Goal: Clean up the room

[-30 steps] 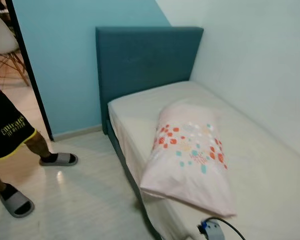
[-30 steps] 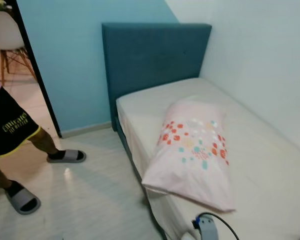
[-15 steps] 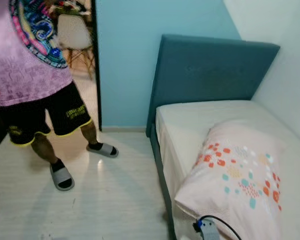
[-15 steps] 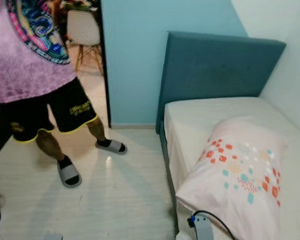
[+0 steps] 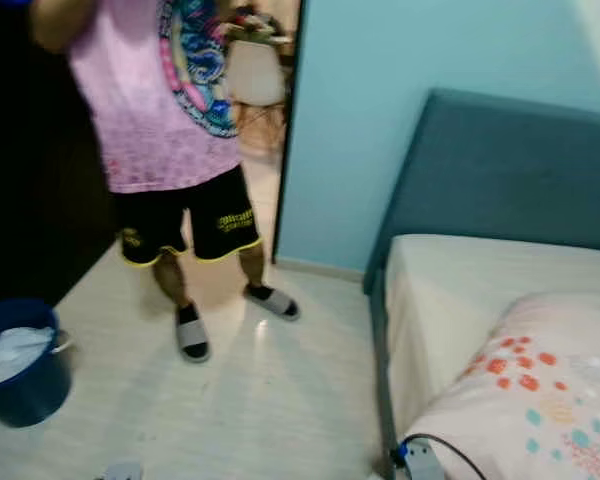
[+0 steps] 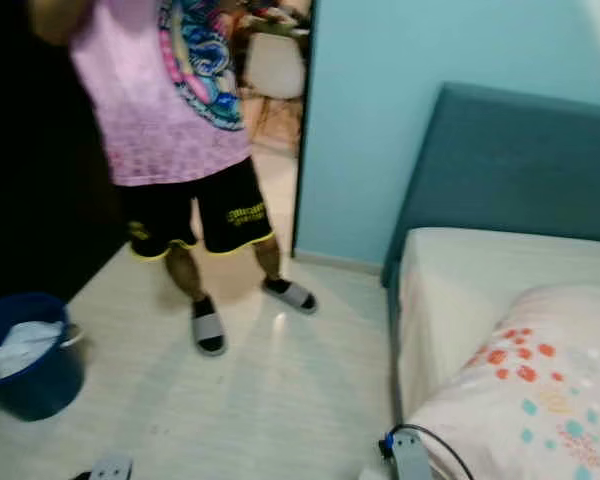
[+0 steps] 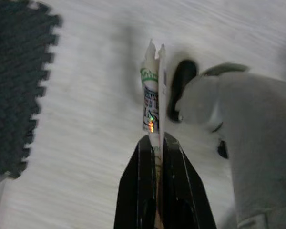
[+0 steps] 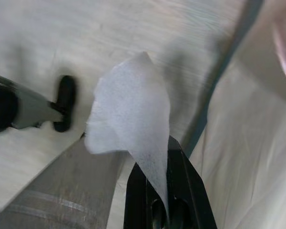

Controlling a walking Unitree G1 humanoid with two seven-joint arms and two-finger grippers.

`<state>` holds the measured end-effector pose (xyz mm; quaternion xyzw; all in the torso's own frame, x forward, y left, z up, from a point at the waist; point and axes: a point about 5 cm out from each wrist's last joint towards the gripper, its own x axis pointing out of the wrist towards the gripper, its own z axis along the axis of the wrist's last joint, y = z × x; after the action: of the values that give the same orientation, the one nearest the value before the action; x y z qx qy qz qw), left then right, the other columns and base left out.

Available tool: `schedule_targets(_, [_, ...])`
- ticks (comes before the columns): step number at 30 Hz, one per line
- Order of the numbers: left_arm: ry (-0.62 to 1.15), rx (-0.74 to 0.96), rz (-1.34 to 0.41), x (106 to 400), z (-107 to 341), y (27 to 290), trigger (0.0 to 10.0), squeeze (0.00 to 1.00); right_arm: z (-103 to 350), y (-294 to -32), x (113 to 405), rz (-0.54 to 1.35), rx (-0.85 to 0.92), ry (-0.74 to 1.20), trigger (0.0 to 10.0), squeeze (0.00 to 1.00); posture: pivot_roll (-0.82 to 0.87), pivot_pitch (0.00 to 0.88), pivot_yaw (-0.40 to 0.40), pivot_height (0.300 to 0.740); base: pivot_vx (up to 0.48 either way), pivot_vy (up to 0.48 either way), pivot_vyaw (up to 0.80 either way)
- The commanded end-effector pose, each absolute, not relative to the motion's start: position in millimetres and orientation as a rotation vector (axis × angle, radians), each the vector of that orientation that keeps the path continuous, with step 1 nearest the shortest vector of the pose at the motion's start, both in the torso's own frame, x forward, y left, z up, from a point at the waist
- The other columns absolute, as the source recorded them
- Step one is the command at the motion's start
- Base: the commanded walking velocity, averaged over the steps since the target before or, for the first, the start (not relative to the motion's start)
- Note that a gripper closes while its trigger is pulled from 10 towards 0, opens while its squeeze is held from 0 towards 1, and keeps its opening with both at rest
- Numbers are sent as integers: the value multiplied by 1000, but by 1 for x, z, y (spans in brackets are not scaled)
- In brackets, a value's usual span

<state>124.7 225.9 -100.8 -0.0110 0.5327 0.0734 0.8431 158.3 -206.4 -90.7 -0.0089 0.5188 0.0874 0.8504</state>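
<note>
Your view has swung off the bed to the blue bucket, likely the drop point, with the left gripper clamped on a wrapper and the right gripper clamped on a tissue rising between its fingers.

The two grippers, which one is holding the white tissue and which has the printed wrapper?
The right gripper pinches the plain white tissue. The left gripper is shut on the flat printed wrapper, white with green lettering.

The right hand has its two black fingers pinched together on a thin white crumpled tissue, which stands up above the pale wood-grain floor, beside the cream-sheeted bed's edge.
</note>
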Motion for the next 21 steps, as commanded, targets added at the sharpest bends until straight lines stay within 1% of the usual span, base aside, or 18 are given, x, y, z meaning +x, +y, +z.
schedule_targets(1, [1158,-60,107,120,-106,210,10000,0,-89,-203,163,218,-47,1086,10000,0,54,0,-142,739,480,0,763])
schedule_targets(7, [1159,-59,107,119,-106,211,10000,0,-89,-204,164,261,-111,1088,10000,0,54,0,-143,739,480,0,763])
schedule_targets(18, [1156,-61,107,119,-106,211,10000,0,-88,-207,164,271,-133,1088,10000,0,54,0,-145,739,480,0,763])
schedule_targets(21, [1148,-56,108,121,-105,211,10000,0,-88,-209,164,278,-143,1090,10000,0,54,0,-146,739,375,0,763])
